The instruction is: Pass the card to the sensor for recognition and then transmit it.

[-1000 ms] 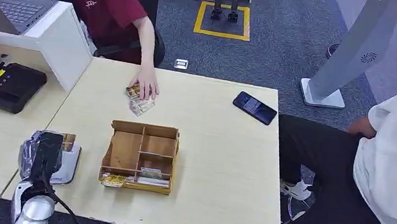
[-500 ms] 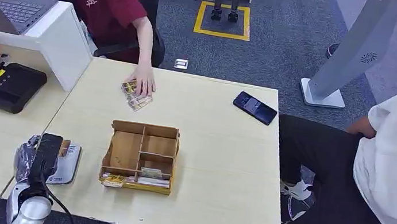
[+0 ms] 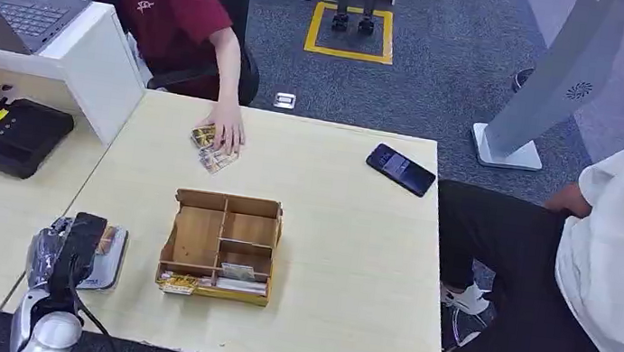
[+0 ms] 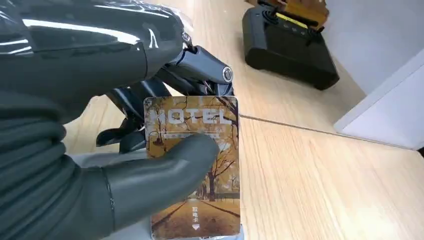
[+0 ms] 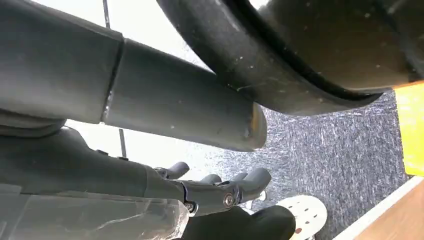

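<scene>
Left hand (image 3: pixel 67 244) sits at the lower left of the head view, over the pale grey sensor (image 3: pixel 107 269) near the table's front edge. It grips the card (image 4: pixel 192 165): thumb pressed across the printed face, darker fingers (image 4: pixel 200 65) behind. In the left wrist view the card fills the centre-bottom of the frame, an autumn-tree print marked HOTEL, its lower edge down at the grey sensor surface; whether it touches cannot be told.

Judged handling: thin, stiff plastic, very light, glossy and so likely slippery under smooth pads. It should not bend or break under a firm pinch. The thumb bears on the upper middle of the face, leaving the lower half free to present to the sensor. That hold looks sound; a grip nearer an edge would risk the card pivoting.

Right hand (image 5: pixel 225 192) shows low in the right wrist view, fingers loosely curled and apart, nothing in them.

Wooden divided tray (image 3: pixel 220 246) lies mid-table. A person's hand (image 3: pixel 225 133) rests on loose cards at the far edge.
</scene>
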